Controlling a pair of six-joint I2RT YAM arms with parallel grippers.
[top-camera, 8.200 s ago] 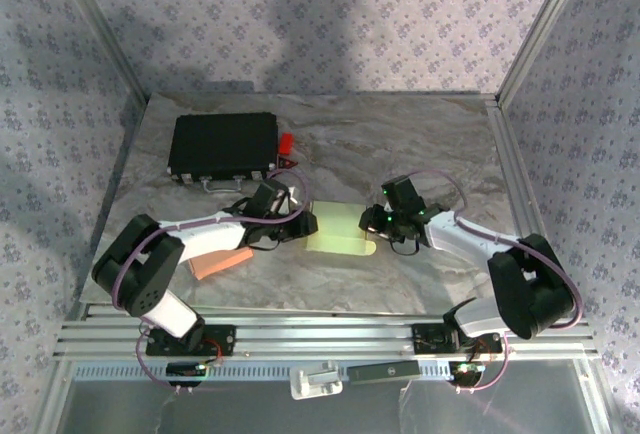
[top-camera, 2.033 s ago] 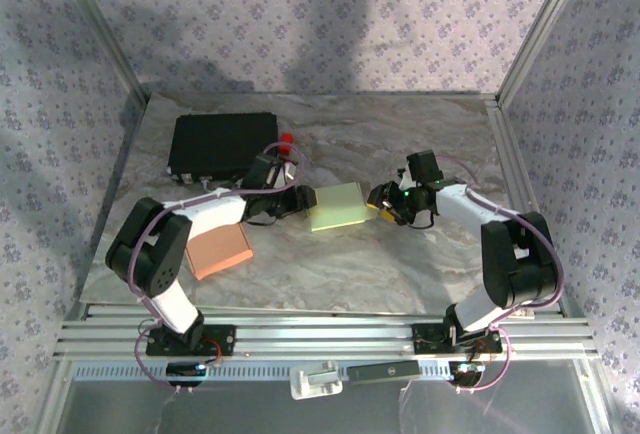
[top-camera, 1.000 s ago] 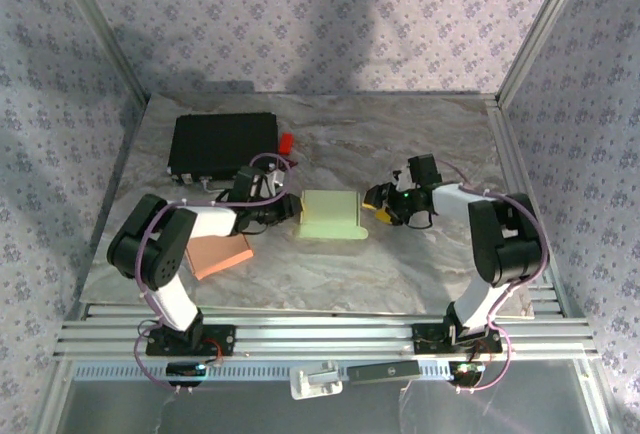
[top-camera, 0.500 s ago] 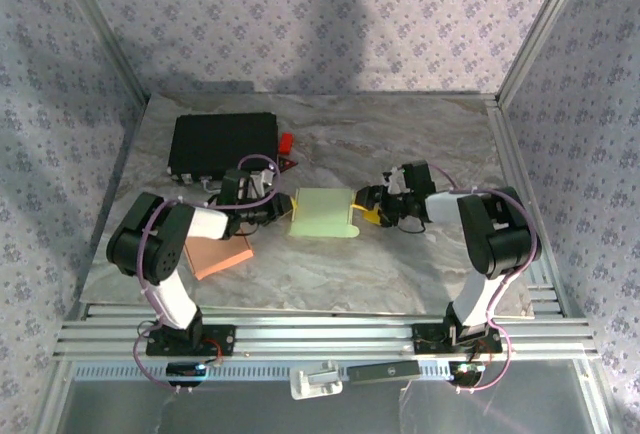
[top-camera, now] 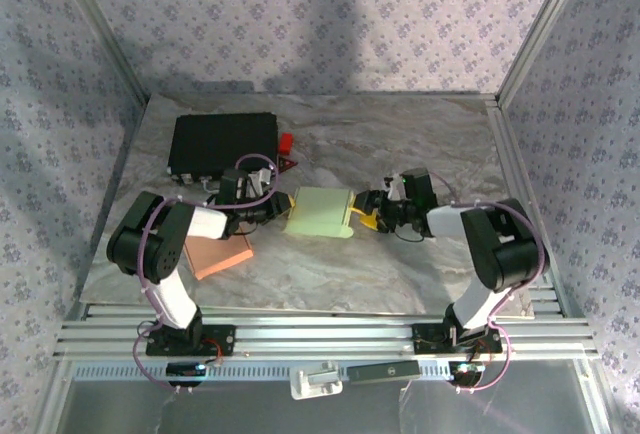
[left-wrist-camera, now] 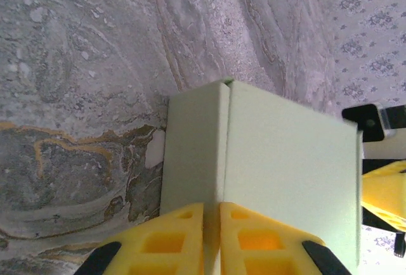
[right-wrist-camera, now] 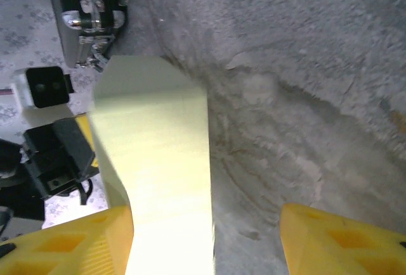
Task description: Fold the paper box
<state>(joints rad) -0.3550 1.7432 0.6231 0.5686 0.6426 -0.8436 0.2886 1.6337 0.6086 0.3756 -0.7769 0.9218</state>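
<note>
The pale green paper box (top-camera: 320, 212) lies on the marbled table (top-camera: 400, 134) between the two arms. The left gripper (left-wrist-camera: 212, 208) is pinched tight on one edge of it. The right gripper (right-wrist-camera: 206, 221) stands wide, a box flap against one finger

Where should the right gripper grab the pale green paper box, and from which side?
I'd pinch the right-hand edge of the pale green paper box, coming in low from the right. The left gripper clamps the opposite edge, and this thin edge sits between the fingers of the open right gripper.
</note>
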